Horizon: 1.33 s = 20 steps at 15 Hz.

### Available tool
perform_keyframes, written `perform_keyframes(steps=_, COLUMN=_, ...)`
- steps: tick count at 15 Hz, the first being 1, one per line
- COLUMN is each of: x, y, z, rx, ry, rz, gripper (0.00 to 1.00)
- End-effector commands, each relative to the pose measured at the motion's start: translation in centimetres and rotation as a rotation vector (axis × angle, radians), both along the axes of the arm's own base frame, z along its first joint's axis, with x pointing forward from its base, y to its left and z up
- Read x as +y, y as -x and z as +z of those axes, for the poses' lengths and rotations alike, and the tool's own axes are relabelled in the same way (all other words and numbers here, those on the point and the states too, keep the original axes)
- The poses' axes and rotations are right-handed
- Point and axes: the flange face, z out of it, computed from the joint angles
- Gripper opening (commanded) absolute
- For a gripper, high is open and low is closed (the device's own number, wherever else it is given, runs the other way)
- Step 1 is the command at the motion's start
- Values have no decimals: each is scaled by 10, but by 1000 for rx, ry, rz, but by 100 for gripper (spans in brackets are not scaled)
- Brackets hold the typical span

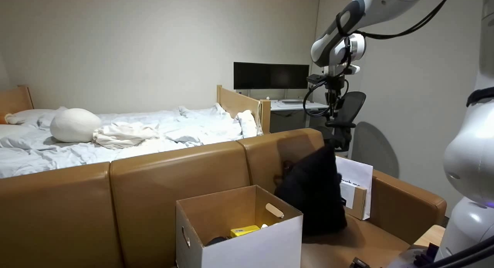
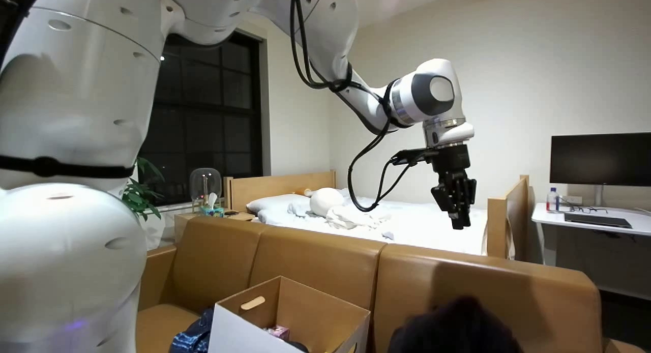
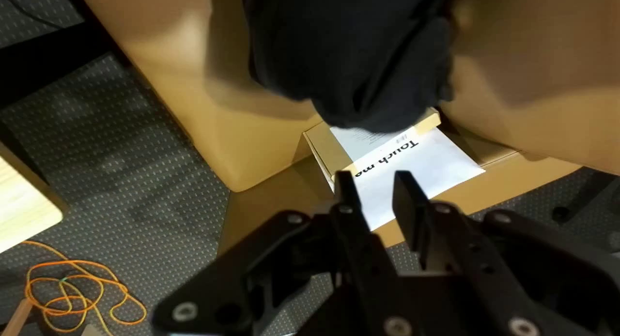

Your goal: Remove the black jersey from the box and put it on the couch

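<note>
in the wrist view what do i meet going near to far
Nearest first: gripper → black cloth → small cardboard box, partly hidden by the cloth → orange cord on the carpet.

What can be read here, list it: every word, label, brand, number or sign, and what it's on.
"Touch me": on the flat white paper sheet.
Too small to read: fine print on the white rectangular label on the thin brown cardboard box.
Too blurred to read: any print on the small yellow box and small pink box.
</note>
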Motion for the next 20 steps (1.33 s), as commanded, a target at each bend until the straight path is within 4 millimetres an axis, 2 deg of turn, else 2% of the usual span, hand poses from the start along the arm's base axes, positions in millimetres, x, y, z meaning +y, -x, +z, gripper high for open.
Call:
perform_keyframes(steps=1, x=5, y=28, z=30, rx=-84, ry=0, rz=60, gripper=57)
perform_keyframes(steps=3, x=14, y=55, z=67, rx=-126, ry=30, rz=123, gripper=70)
perform_keyframes(steps=5, x=31, y=73, z=94, rx=-106, ry=57, rz=205, gripper=84)
perform_keyframes(steps=7, x=61, y=98, z=110, rx=-50, ry=94, rz=318, gripper=96)
perform_keyframes(steps=9, x=94, y=124, z=121, rx=-28, ry=106, rz=420, gripper=100)
perform_keyframes(steps=11, x=133, y=149, z=125, rx=-13, ry=62, rz=520, gripper=100)
perform_keyframes(steps=13, x=153, y=151, z=115, rx=-14, ry=11, rz=614, gripper=100)
perform_keyframes(steps=14, x=157, y=150, z=105, rx=-25, ry=-12, rz=658, gripper=100)
perform_keyframes(steps=15, x=151, y=143, z=122, rx=-15, ry=30, rz=575, gripper=100)
perform_keyframes(steps=17, x=159, y=149, z=111, rx=-7, ry=5, rz=620, gripper=100)
perform_keyframes(steps=20, x=158, y=149, z=107, rx=0, ry=0, rz=629, gripper=100)
